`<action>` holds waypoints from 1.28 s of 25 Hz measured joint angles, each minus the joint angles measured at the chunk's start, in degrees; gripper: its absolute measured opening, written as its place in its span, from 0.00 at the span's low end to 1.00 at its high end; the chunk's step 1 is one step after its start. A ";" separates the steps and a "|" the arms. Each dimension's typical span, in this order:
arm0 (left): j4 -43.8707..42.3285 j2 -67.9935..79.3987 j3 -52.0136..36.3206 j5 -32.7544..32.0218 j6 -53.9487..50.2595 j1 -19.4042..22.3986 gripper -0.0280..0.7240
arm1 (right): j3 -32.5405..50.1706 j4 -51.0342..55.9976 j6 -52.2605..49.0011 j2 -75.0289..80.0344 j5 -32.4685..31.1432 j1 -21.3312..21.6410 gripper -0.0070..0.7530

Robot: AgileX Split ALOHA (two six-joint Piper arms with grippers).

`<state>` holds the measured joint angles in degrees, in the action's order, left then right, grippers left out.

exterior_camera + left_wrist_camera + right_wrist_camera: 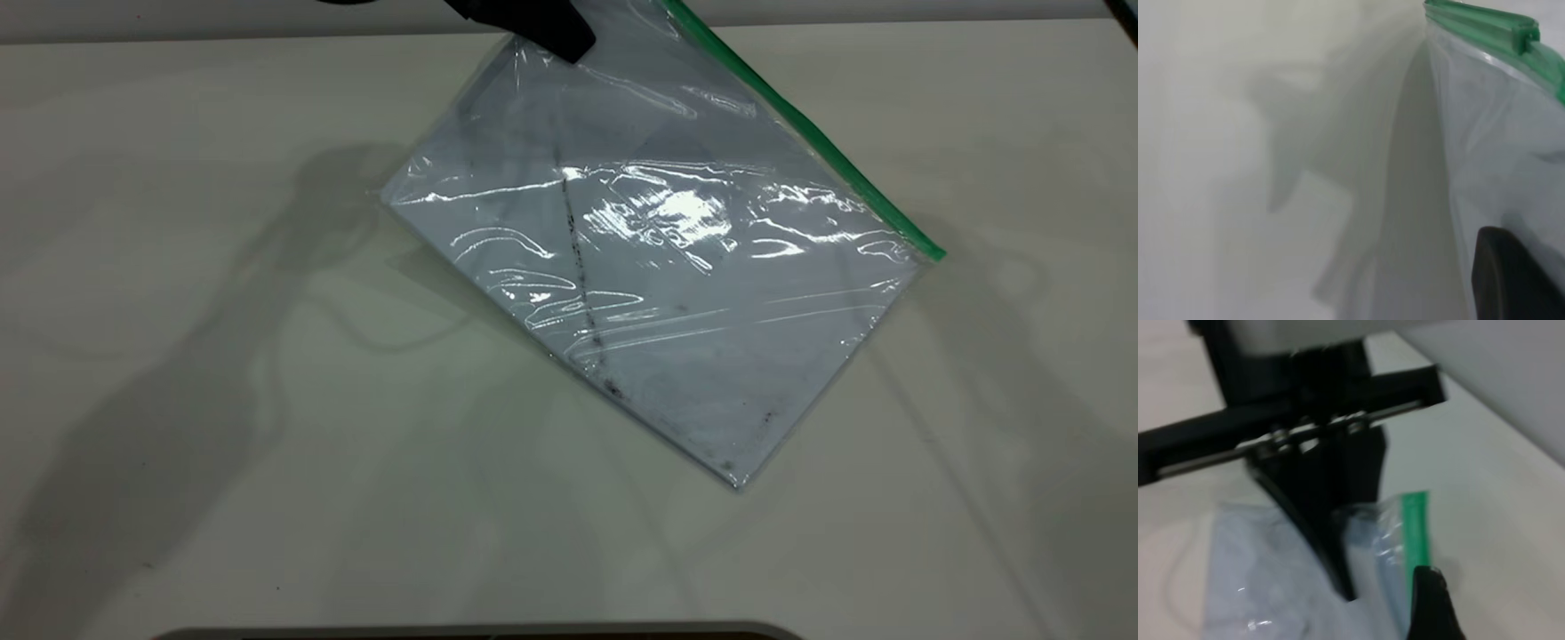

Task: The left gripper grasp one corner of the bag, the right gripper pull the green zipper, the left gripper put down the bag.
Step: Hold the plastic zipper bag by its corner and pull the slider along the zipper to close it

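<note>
The left tool (pixel 533 27) is clamped on the bag's (pixel 658 267) corner (pixel 1361 520), lifting it off the desk (pixel 222 400); whether the right tool (pixel 1431 600) is apart or together cannot be told.

Pale off-white bench (pixel 222 498), matte, filling nearly all of the exterior view. Broad soft grey shadows at 9 and 7 o'clock, fainter ones toward 3 o'clock. Strip of darker wall (pixel 889 9) along 12 o'clock beyond the far edge. Dark rounded edge (pixel 480 633) at 6 o'clock. Diffuse overhead light.
</note>
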<state>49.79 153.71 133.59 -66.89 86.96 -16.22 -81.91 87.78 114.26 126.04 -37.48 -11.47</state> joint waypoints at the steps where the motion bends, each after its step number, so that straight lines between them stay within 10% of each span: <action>1: -0.44 0.00 0.23 0.00 -0.04 0.00 0.11 | 0.00 -0.27 0.00 0.19 -0.91 0.00 0.70; 26: -2.82 -1.72 0.69 0.12 -0.11 0.00 0.11 | -0.11 0.83 0.77 3.46 -4.58 0.00 0.57; 32: -2.88 -1.72 0.69 0.12 -0.11 0.00 0.11 | -0.11 1.20 0.88 3.46 -4.70 0.00 0.42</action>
<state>46.91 151.99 134.28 -66.77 86.85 -16.22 -82.01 88.97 115.13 129.50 -42.17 -11.47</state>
